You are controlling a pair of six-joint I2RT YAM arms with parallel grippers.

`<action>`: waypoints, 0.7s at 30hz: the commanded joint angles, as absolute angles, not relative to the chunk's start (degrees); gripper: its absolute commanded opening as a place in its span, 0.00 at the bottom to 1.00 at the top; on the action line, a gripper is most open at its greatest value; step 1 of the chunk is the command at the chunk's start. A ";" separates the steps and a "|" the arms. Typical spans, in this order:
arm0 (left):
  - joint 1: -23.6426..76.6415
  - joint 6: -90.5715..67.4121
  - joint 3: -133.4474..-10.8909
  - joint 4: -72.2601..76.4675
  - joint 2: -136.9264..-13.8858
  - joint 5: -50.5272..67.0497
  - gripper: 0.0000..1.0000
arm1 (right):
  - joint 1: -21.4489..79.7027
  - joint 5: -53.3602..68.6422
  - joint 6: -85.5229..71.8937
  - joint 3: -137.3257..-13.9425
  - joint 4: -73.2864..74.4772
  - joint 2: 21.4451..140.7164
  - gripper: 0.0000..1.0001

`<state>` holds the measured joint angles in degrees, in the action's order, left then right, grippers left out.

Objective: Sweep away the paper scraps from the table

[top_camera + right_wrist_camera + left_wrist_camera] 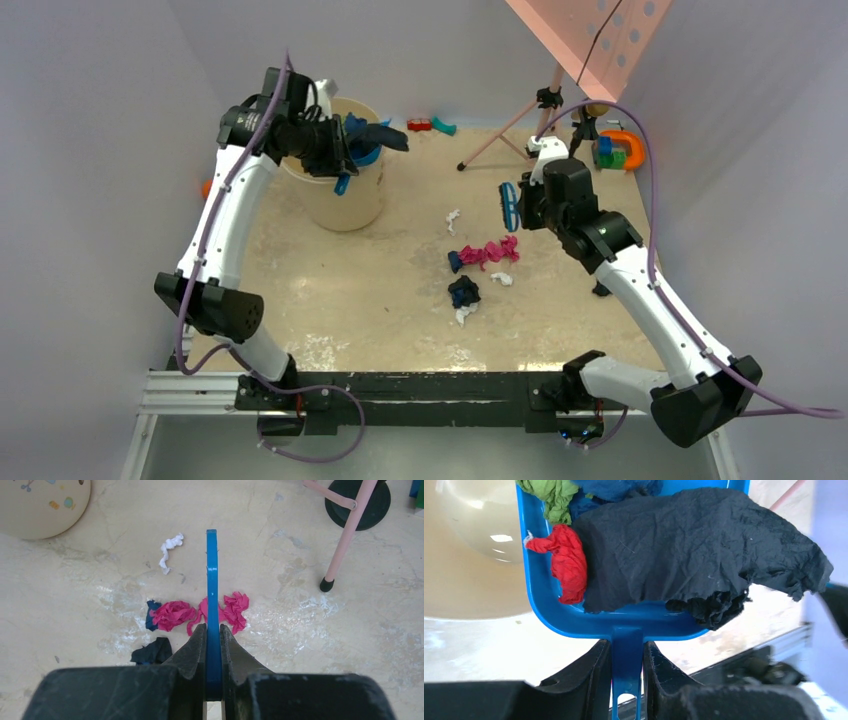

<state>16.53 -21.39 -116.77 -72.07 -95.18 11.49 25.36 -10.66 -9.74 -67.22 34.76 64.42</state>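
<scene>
Crumpled pink and dark-blue paper scraps [488, 252] lay mid mottled beige tabletop [380, 300], more heaped in glossy blue plastic dustpan [540, 605], left pincer [626, 647] clamped on its handle, right pincer [213, 630] squeezed tight around thin blue brush [212, 570].

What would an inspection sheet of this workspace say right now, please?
Surface: table beige, worn, mottled.
Job's things: pink wads, dark blue wad and white bits loose on the table; red, green and black paper in the dustpan.
Clutter: toys and blocks at the far edge; pink tripod.
End effectors: left end effector shut on the dustpan handle, at the cream bin; right end effector shut on the blue brush, near the pink wads.
Cables: purple cables run along both arms.
Surroundings: pale walls; pink perforated panel overhead.
</scene>
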 commanded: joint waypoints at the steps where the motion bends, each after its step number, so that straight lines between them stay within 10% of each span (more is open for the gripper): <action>1: 8.81 -31.71 -108.88 -59.42 -92.18 31.40 0.00 | 25.23 -8.83 -11.31 -67.24 31.99 62.50 0.00; 14: 0.00 -77.42 -78.22 -6.32 -86.21 60.32 0.00 | 25.27 -7.02 -12.79 -65.99 31.58 62.12 0.00; 21: -1.56 -79.52 -76.54 -5.04 -83.34 60.27 0.00 | 25.23 -5.47 -15.53 -66.04 30.12 64.22 0.00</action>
